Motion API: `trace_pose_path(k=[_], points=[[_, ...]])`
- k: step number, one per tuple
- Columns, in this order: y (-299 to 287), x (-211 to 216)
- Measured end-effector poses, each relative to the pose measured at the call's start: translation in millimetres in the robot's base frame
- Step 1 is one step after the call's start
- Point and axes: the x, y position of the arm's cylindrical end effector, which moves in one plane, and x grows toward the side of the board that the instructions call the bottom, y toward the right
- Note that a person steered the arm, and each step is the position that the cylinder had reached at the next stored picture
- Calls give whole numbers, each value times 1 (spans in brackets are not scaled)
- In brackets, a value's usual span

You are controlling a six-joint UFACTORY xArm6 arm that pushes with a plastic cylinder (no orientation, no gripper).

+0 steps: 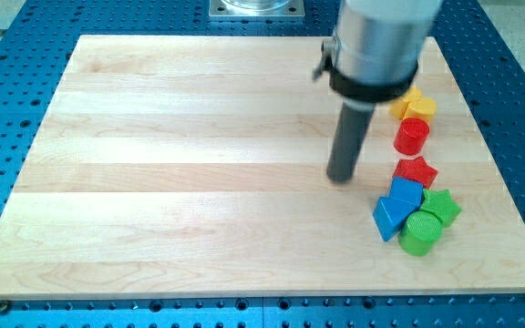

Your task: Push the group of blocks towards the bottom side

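Note:
My tip (pixel 341 176) touches the wooden board (pixel 180 173) right of centre. The blocks lie to its right in a loose column. Two yellow blocks sit at the top: one (pixel 406 99) partly hidden behind the arm, and a yellow hexagon (pixel 421 108). Below them stands a red cylinder (pixel 412 137), then a red star (pixel 416 170). Lower still are a blue block (pixel 406 193), a blue triangle (pixel 387 219), a green star (pixel 441 206) and a green cylinder (pixel 420 233). The tip stands left of the red star, apart from it.
The board rests on a blue perforated table (pixel 25 55). The arm's silver body (pixel 378 41) hangs over the board's top right. A metal mount (pixel 256 8) sits at the view's top edge.

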Motion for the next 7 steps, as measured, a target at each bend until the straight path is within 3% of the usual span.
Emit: trace_pose_path(k=[1, 3, 4, 5, 6, 7], points=[[12, -76], [96, -127], [111, -139], [107, -91], [96, -75], [117, -87]])
